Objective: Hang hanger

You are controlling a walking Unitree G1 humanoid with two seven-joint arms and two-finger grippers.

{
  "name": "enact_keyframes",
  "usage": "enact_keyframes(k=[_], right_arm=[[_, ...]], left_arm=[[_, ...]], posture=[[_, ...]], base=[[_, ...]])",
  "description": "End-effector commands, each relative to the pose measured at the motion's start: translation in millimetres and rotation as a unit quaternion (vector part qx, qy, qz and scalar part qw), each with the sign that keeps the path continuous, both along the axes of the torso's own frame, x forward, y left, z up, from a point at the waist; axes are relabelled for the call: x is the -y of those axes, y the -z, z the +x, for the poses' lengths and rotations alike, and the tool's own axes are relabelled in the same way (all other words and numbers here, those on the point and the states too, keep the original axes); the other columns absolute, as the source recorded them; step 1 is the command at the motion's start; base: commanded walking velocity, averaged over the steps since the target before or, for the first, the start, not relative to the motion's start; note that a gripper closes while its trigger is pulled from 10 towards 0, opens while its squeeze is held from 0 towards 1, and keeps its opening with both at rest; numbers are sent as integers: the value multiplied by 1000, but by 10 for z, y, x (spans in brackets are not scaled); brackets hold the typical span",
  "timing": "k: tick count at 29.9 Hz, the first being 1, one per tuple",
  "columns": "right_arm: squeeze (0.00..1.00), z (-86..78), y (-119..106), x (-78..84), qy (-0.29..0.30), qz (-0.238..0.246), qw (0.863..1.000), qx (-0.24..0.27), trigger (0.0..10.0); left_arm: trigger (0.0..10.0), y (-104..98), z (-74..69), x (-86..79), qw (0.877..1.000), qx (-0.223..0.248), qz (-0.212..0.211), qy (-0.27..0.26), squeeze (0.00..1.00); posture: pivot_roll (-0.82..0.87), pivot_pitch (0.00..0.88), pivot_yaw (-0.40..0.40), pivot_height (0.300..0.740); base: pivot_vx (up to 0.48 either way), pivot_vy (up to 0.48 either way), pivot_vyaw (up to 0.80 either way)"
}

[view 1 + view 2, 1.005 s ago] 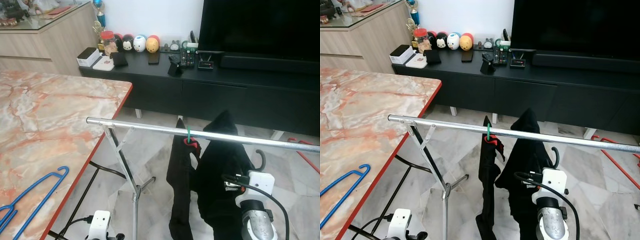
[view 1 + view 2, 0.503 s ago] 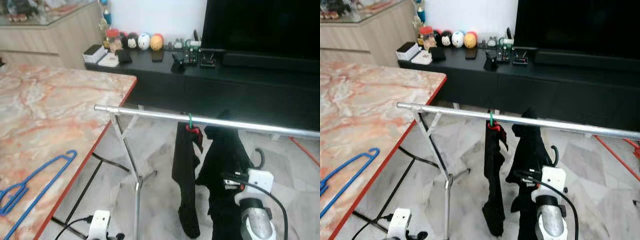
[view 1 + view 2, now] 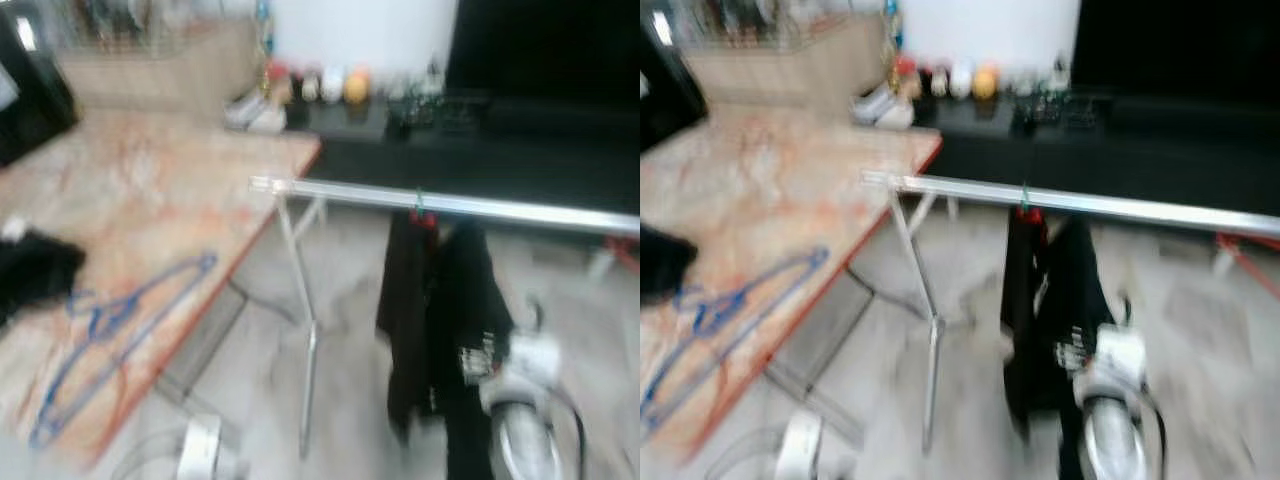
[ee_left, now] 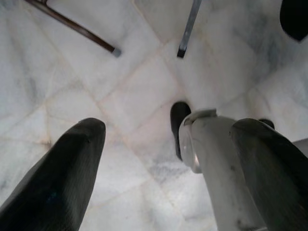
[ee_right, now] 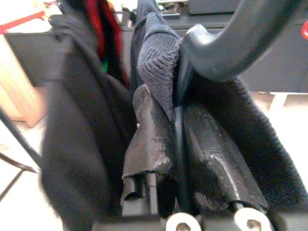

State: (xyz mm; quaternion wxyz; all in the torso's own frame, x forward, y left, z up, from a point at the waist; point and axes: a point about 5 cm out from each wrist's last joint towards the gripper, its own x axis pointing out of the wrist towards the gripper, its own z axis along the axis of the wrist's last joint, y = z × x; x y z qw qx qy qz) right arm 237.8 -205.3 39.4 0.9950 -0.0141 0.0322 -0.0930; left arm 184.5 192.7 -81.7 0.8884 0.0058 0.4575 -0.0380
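While clamped, hanger hooks upward.

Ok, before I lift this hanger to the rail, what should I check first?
1. Grip: right gripper has its jaws shut on the black hanger. Ok.
2. Load: a dark knit garment is bunched at the hook's base; whether it sits properly on the hanger, cannot tell.
3. Hook: it curves free beyond the jaws. Ok.
4. Space: the metal rail is bare on the robot's right of the hung black garment. Ok.
5. Sight: both eye views are motion-blurred. Not ok; wait for them to settle.
6. Left gripper: open, holding nothing, pointing at the marble floor. Ok.
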Motion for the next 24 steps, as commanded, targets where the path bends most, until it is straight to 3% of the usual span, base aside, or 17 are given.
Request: enact_keyframes(k=[1, 18, 24], right_arm=[[0, 27, -73, 42, 4, -5, 1000, 18, 10000], [0, 68, -90, 104, 24, 1, 1000, 15, 10000], [0, 70, -93, 107, 25, 1, 1000, 17, 10000]], left_arm=[[10000, 13, -23, 6, 1000, -5, 2, 5, 0], [10000, 5, -4, 16, 1000, -2, -2, -3, 0], [10000, 6, -5, 17, 1000, -3, -2, -2, 0]], posture=[[-73, 0, 78, 740], [-73, 7, 77, 740], [-75, 11, 78, 740]], base=[[-304, 0, 0], [-302, 0, 0], [-312, 0, -658]])
